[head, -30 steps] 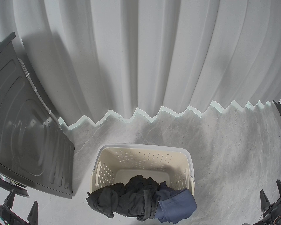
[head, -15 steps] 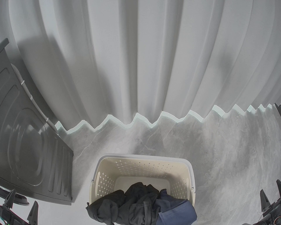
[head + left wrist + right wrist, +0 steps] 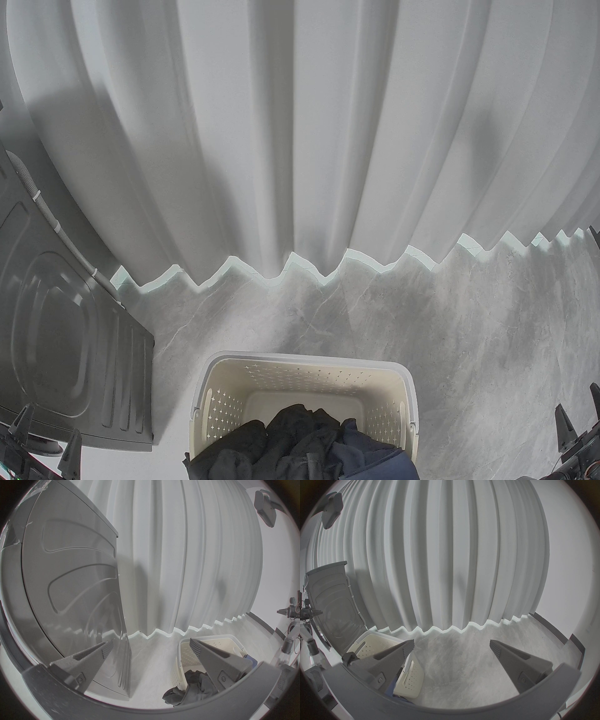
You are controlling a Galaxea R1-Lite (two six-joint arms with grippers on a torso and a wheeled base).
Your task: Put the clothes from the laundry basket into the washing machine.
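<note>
Camera shift — basket (image 3: pixel 300 375) lower in frame

The left gripper (image 3: pixel 47 436) is held low, jaws spread apart. The right gripper (image 3: pixel 580 417) is likewise held low, jaws parted.

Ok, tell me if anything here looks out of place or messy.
The clothes are heaped against the near side of the laundry basket and spill over its rim; a dark garment hangs outside. Nothing else stands out.
</note>
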